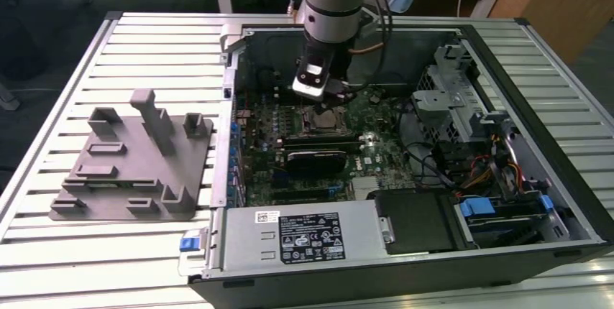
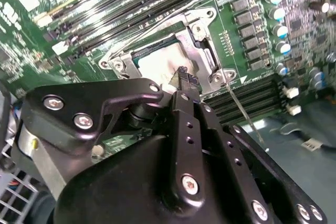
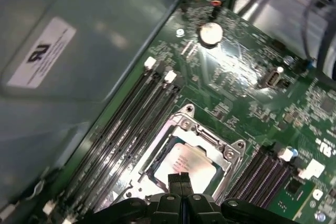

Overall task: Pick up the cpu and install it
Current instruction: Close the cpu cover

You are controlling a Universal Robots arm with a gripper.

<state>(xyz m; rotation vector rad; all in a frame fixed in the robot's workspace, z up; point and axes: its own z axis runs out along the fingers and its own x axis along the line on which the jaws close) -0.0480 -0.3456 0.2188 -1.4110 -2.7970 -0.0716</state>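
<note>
The cpu [image 3: 188, 162] lies flat inside the black and metal socket frame [image 3: 227, 153] on the green motherboard, its silver top catching the light. It also shows in the second wrist view as a pale square, the cpu [image 2: 155, 65]. My gripper [image 3: 179, 178] hovers just above the chip's edge with its two black fingertips pressed together and nothing between them. In the second wrist view the gripper [image 2: 184, 74] points down at the socket. In the exterior view the gripper [image 1: 324, 99] hangs inside the open computer case over the socket [image 1: 321, 120].
A grey plastic fixture block [image 1: 134, 172] stands on the slatted table at the exterior view's left. Memory slots [image 3: 123, 129] run beside the socket, and its thin metal lever [image 2: 241, 109] sticks out. The power supply [image 1: 298, 236], drive cage [image 1: 461, 100] and cables [image 1: 489, 172] crowd the case.
</note>
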